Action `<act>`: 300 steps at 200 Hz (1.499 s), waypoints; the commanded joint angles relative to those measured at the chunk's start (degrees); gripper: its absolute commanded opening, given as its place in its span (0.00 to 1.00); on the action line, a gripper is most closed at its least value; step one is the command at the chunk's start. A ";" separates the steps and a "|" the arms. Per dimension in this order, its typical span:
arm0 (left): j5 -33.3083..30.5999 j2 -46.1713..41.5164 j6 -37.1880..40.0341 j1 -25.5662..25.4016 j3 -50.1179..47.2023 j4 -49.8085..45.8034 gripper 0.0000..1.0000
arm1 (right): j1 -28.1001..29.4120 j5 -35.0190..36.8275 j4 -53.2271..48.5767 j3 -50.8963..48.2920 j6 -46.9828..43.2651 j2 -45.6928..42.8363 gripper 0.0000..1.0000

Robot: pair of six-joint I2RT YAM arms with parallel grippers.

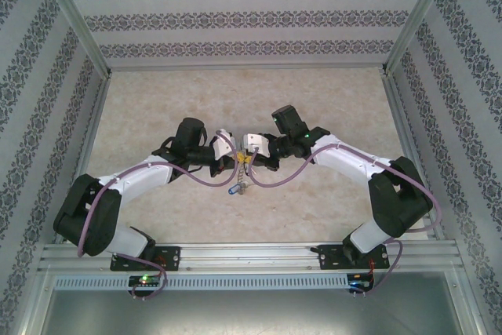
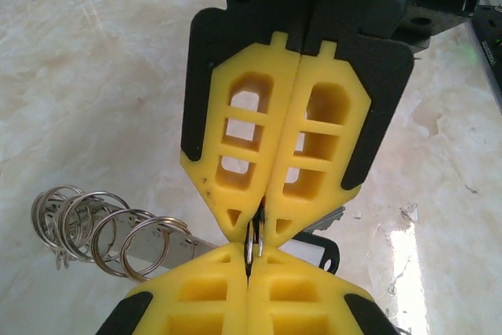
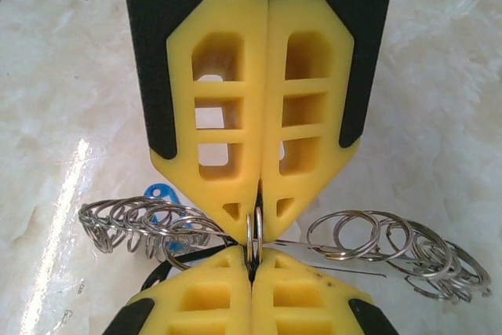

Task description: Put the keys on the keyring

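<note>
Roughly mid-table, both arms reached inward and met tip to tip over the marbled tabletop (image 1: pixel 157 107). From overhead, the left gripper (image 1: pixel 238 160) and the right gripper (image 1: pixel 249 158) faced each other, tips touching or very nearly so.

Left wrist view: the left gripper (image 2: pixel 247 255) sat at the bottom edge, its yellow fingers pressed flat together with no gap. The right gripper (image 2: pixel 263 225) came in from the top, likewise fully closed. Between the two sets of tips the keyring (image 2: pixel 252 239) stood edge-on as a thin double wire, pinched by both. A bunch of silvery rings (image 2: pixel 102 229) hung out to the left of the tips. A black-rimmed piece (image 2: pixel 325 253) lay just behind the tips on the right; I could not tell what it was.

Right wrist view: the right gripper (image 3: pixel 251 256) was below and the left gripper (image 3: pixel 259 213) above, both clamped on the same keyring (image 3: pixel 254 231). The silvery rings (image 3: pixel 141 225) fanned out on both sides of the grip. A blue-and-white key head (image 3: pixel 159 194) showed behind the left-hand bunch.

Overhead again: the keys (image 1: pixel 235 187) dangled on the near side of the meeting point, a blue spot among the silver, too small to count.
</note>
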 commanded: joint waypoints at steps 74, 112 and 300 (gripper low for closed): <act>7.52 3.98 0.14 -0.06 -5.54 19.17 0.00 | -4.78 -12.94 12.20 -8.45 3.21 -2.97 0.26; 8.55 5.53 0.41 -0.06 -5.11 20.45 0.00 | -4.75 -11.45 13.25 -8.38 3.87 -2.19 0.18; 7.01 3.73 -3.94 0.10 -7.25 29.08 0.00 | -5.39 -15.37 16.94 -9.00 5.29 0.44 0.16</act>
